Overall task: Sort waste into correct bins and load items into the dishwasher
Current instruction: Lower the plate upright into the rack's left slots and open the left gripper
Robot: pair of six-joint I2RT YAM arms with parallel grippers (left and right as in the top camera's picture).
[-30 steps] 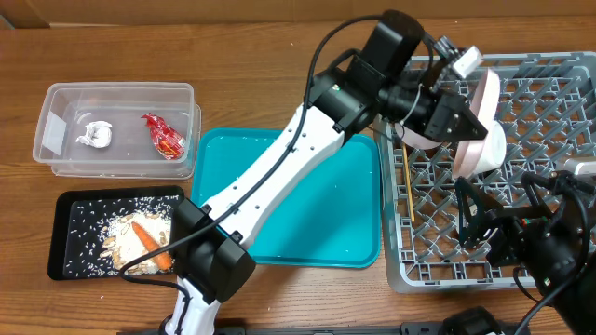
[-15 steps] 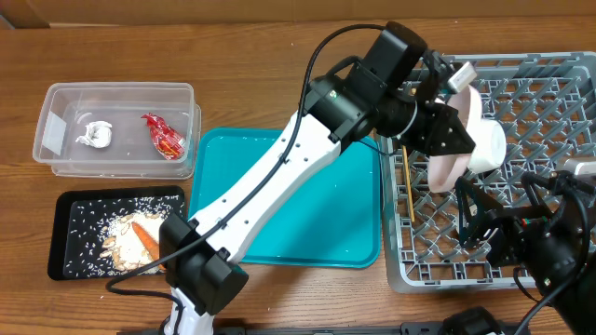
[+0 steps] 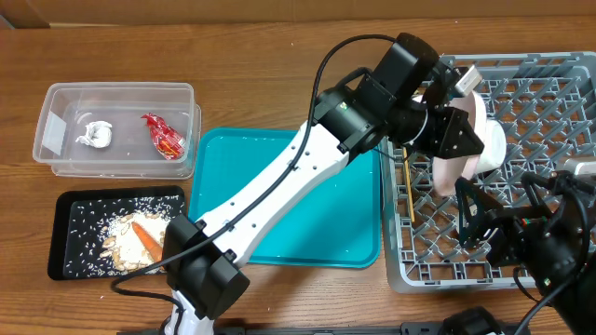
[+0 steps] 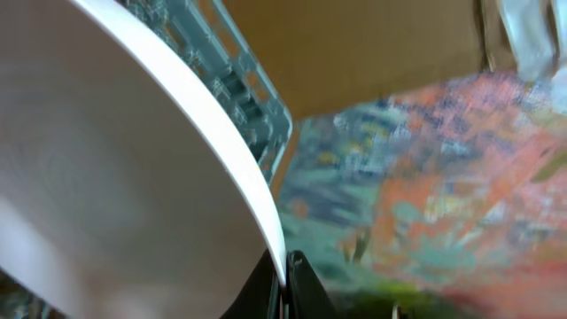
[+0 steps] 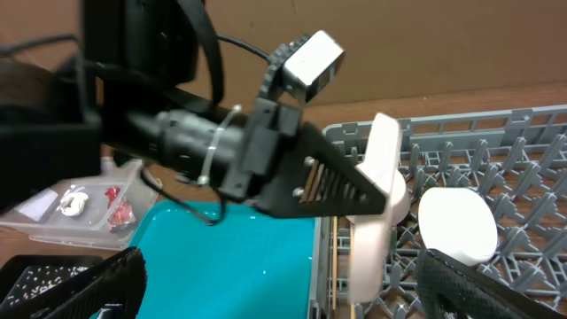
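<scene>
Left fingers [image 3: 461, 138] pinching white plate [image 3: 451, 173], on edge

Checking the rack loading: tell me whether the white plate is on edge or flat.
On edge: the white plate stands upright, seen edge-on, its rim pinched by the left gripper over the grey dish rack.

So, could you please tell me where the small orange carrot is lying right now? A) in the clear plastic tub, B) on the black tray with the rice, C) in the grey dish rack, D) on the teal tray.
B: the carrot lies among the rice on the black tray, while the clear tub holds only the red wrapper and the tissue ball.
</scene>
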